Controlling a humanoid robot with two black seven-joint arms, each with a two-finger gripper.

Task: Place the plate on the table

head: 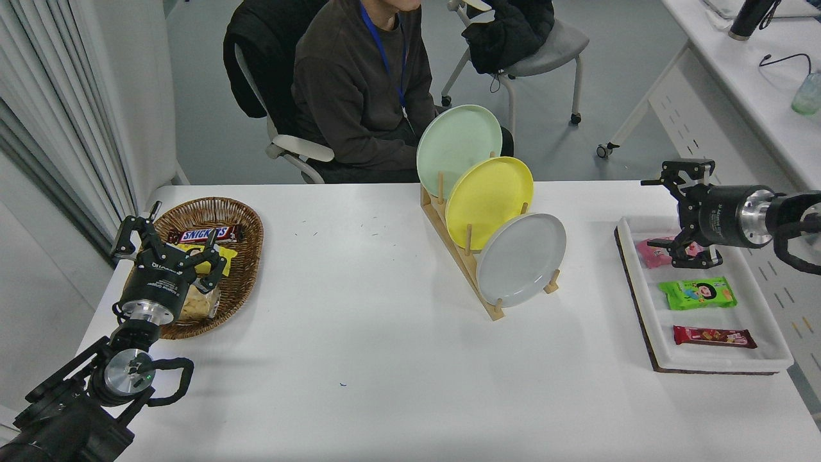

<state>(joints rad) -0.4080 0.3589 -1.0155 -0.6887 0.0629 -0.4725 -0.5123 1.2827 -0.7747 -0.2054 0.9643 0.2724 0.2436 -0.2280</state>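
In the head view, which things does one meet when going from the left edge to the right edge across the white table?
Parked left claw → brown oval wicker basket of snacks → wooden plate rack holding the round light grey plate → white rectangular tray of snack packets, with the open right claw above its far end.
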